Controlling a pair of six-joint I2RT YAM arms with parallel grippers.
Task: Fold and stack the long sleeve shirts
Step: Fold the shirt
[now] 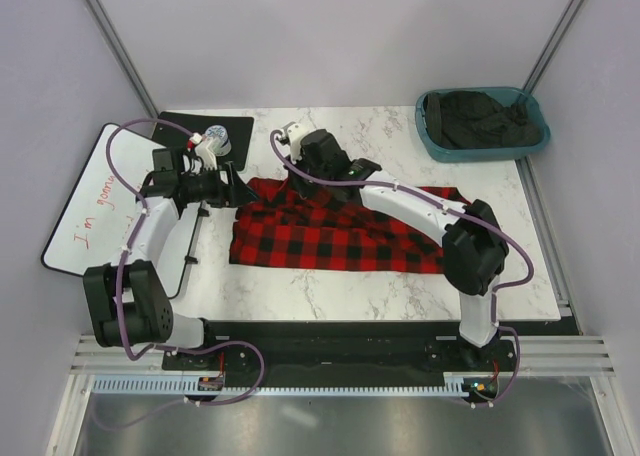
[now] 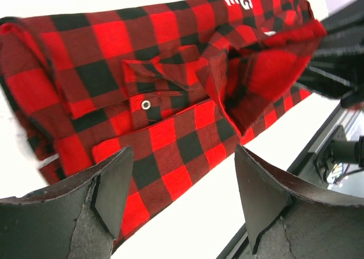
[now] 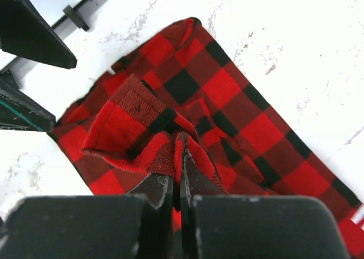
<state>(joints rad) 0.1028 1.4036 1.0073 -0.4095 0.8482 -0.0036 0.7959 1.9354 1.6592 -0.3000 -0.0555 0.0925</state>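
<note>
Right claw is clamped on a pinched-up ridge of the flannel shirt lying mid-frame on the bench (prepping a fold-over, I'd guess), while the left claw hangs spread wide by its left edge, gripping nothing.

You have a white marble-pattern table closed in by pale grey walls with slanted metal corner posts; light even and soft. On your left a whiteboard with red handwriting lies near a black mat; teal basket at the far right corner; aluminium rail along the near edge, brushed metal sheet below it.
</note>
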